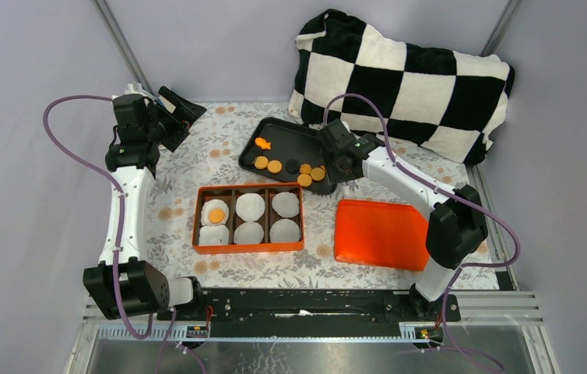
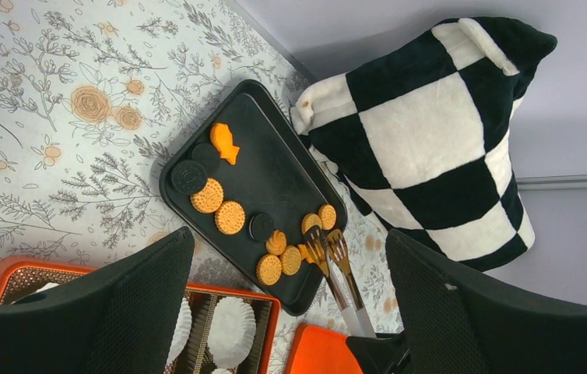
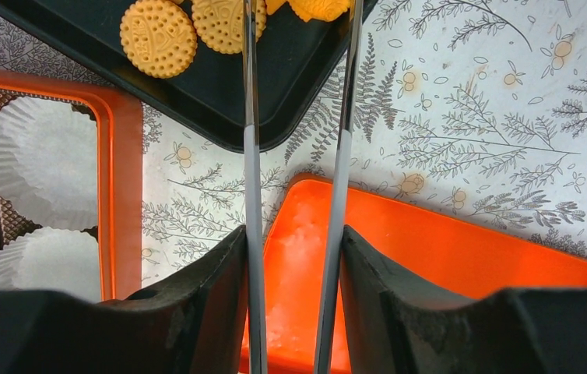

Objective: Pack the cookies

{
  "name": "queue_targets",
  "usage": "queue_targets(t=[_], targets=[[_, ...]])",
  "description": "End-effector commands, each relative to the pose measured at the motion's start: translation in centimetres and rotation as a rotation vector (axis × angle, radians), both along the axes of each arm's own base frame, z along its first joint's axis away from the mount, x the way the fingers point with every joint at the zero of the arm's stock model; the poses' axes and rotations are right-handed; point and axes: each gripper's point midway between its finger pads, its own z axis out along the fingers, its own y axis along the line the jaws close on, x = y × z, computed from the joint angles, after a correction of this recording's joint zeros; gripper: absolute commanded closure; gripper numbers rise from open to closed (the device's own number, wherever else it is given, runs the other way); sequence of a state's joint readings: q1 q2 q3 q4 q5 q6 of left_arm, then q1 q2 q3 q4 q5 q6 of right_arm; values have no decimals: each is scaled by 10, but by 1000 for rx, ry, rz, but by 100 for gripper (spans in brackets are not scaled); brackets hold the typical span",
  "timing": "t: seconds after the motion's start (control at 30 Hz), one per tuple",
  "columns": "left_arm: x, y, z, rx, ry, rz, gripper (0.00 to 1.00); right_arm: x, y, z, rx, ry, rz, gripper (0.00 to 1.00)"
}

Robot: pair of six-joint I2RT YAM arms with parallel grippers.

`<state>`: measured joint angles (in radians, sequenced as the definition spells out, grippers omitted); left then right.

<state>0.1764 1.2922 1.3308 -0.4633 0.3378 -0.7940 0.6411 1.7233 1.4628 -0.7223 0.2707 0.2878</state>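
Several orange cookies [image 1: 275, 166] lie on a black tray [image 1: 294, 139], along with a fish-shaped one [image 1: 262, 143] and a few dark discs. One round cookie [image 1: 216, 215] sits in a paper cup of the orange box [image 1: 248, 247]. My right gripper [image 3: 294, 234] is shut on metal tongs [image 3: 250, 156]. The tong tips [image 2: 325, 241] reach over the tray's near right corner, where an orange cookie [image 3: 318, 8] lies between them. My left gripper [image 1: 177, 109] hangs open and empty at the back left, away from the tray. Its wrist view shows the tray [image 2: 275, 167] and cookies [image 2: 230, 217].
The box holds several white paper cups [image 1: 249, 206] in three columns. An orange lid [image 1: 380, 234] lies flat to the right of the box. A black-and-white checked pillow [image 1: 399, 78] rests against the back wall, behind the tray. The table has a floral cloth [image 1: 189, 167].
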Motion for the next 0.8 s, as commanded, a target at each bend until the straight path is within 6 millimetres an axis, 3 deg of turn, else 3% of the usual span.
queue_targets(t=[0.0,0.33,0.4,0.47,0.63,0.77], targets=[[4,-5,-1,-4,-17,-28,3,5,4,-2,25,-5,-20,52],[4,-5,-3,-3,-14,-31,3,26,23,-18,45,28,-23,55],[4,-5,-2,-1,-15,-32,4,29,25,-18,48,27,-25,61],[3,-4,-1,4,-16,-29,3,32,26,-16,50,18,-25,74],[2,-2,3,18,-18,-22,3,36,30,11,80,-26,-12,93],[0,2,10,32,-23,-6,3,33,42,44,182,-96,34,100]])
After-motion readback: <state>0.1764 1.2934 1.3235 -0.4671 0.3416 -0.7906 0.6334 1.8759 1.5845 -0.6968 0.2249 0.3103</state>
